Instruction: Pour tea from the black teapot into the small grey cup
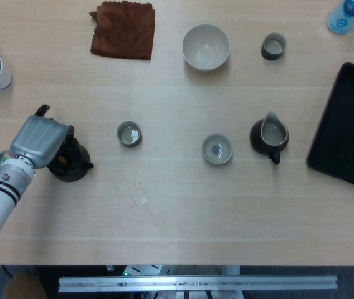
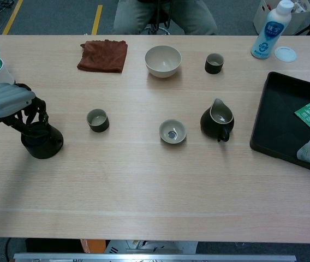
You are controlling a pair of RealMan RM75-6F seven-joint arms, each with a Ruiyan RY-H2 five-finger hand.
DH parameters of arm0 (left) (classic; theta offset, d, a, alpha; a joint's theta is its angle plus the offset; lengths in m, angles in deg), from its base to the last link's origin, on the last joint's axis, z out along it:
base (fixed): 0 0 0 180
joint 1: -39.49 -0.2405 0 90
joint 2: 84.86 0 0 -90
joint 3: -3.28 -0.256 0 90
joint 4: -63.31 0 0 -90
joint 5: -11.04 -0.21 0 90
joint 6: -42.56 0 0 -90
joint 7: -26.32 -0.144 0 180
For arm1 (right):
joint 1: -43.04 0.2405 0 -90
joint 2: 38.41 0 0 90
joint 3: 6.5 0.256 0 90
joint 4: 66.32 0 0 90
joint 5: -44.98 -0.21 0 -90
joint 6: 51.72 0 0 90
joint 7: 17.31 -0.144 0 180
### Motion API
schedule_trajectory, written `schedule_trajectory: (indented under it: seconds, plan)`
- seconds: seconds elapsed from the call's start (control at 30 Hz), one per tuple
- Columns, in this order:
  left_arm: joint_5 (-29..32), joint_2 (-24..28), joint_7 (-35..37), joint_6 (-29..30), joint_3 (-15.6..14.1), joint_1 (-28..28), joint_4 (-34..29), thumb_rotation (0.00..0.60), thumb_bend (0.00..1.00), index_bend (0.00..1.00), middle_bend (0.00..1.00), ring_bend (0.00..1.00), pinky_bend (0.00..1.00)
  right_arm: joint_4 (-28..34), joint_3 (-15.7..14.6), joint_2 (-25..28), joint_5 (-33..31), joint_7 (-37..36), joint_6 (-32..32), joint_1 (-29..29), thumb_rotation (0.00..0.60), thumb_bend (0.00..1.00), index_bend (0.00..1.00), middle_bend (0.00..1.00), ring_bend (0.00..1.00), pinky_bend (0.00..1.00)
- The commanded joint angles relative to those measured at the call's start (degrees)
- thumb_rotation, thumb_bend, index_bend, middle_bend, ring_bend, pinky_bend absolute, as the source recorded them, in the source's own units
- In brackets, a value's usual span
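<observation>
Lab or workshop: yellow floor tape (image 2: 97,16), seated onlooker (image 2: 166,13).

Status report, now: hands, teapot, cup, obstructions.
Left hand on teapot, fingers around its top; teapot on the table. Right hand out of view. Grey cup right of teapot, path between them open.
</observation>
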Motion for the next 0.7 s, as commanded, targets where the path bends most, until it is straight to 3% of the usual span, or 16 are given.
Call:
schedule_trajectory:
  seconds: [0.03,0.3,0.47,0.7]
  plan:
    - [0.2,0.1,-0.1,-0.1,-0.1,0.1,-0.2,0.315,0.21,0.54,0.58,0.41,0.10,0.0,0.0,0.0,0.0,0.0,0.0,0.0,0.600,0.00,0.43,0.36,0.21,0.23]
    - [0.5,0.0,-0.4,0.2,-0.3,0.3,-0.5,0.305,0.21,0.64,0.62,0.45,0.10,0.1,0.1,0.1,-0.1,0.0,-0.1,-0.1,0.600,0.00,0.43,0.36,0.21,0.23]
    - [0.8,0.0,-0.4,0.2,-0.4,0.4,-0.5,0.299,0.21,0.65,0.63,0.45,0.10,0.0,0.1,0.0,-0.2,-0.1,-0.2,-0.1,0.600,0.00,0.43,0.36,0.21,0.23]
    - [1.7,-0.4,-0.3,-0.3,-0.5,0.6,0.1,0.302,0.21,0.67,0.72,0.53,0.10,-0.1,0.2,0.1,-0.4,-0.1,-0.2,-0.2,0.600,0.00,0.43,0.36,0.21,0.23]
